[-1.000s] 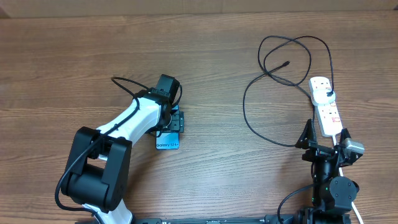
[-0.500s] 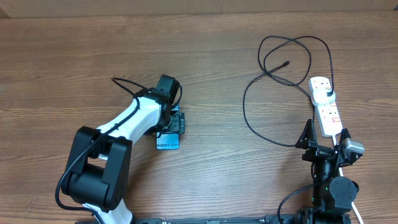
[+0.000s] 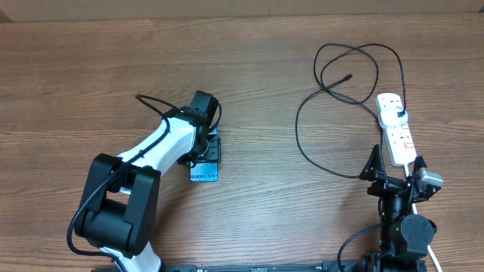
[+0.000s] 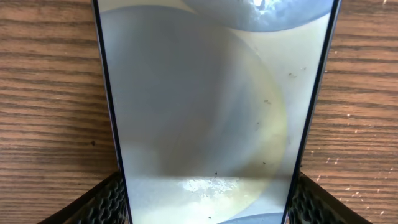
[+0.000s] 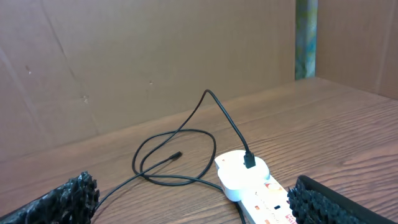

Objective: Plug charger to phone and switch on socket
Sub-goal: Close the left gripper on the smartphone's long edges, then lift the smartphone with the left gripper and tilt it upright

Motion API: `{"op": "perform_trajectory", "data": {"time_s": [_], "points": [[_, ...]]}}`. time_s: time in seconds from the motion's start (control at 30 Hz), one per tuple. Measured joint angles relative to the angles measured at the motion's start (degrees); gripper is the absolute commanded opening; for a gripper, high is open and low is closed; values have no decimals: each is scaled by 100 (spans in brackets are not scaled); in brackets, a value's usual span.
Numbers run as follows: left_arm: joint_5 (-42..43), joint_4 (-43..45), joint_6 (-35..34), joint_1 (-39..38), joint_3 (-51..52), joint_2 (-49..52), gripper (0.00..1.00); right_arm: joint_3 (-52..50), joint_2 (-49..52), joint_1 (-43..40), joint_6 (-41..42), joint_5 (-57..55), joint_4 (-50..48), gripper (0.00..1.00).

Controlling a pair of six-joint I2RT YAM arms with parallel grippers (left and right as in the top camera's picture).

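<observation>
Nearest the viewer, the right gripper [image 3: 395,162] sits well above the wood-grain table [image 3: 249,227]. Its fingers stand wide apart, with nothing between them.

Just ahead of it lies the socket [image 3: 397,125], a white strip set lengthwise, its near end close to the right-hand finger. Red marks show on its top face. The small print beside them is too small to read.

To the left and well apart from the socket, the phone [image 3: 203,175] lies flat, screen up. The near end of the screen is light blue and carries the dark text "Galaxy S24+". The rest is covered from above by the left gripper [image 3: 208,147], which points straight down over it. In the left wrist view, the ribbed black fingers [image 4: 112,199] rest against both long edges of the phone, one on each side, so the gripper is closed on the phone. The glass reflects pale grey and yellow patches.

At the far end of the socket, the black plug [image 3: 401,113] of the cable [image 3: 296,132] is seated in the white charger. The thin black cable runs in loose loops across the table, left of and beyond the socket. Its small plug tip [image 3: 349,77] lies free on the wood, well apart from the phone.

A plain brown wall [image 5: 155,62] stands behind the table
</observation>
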State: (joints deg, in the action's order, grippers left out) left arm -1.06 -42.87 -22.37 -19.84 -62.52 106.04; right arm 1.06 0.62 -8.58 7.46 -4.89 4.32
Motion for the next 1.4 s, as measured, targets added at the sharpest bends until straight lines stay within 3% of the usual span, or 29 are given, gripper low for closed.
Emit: {"op": "perform_trajectory", "data": {"time_s": [0.17, 0.9, 1.4], "points": [[46, -4, 2, 9, -15, 0, 47, 0, 0, 0, -2, 0, 0, 100], [1217, -83, 195, 61, -177, 50, 40, 0, 0, -2, 0, 2, 0, 100], [3136, 136, 649, 59, -177, 227, 40, 0, 0, 0, 0, 2, 0, 100]]}}
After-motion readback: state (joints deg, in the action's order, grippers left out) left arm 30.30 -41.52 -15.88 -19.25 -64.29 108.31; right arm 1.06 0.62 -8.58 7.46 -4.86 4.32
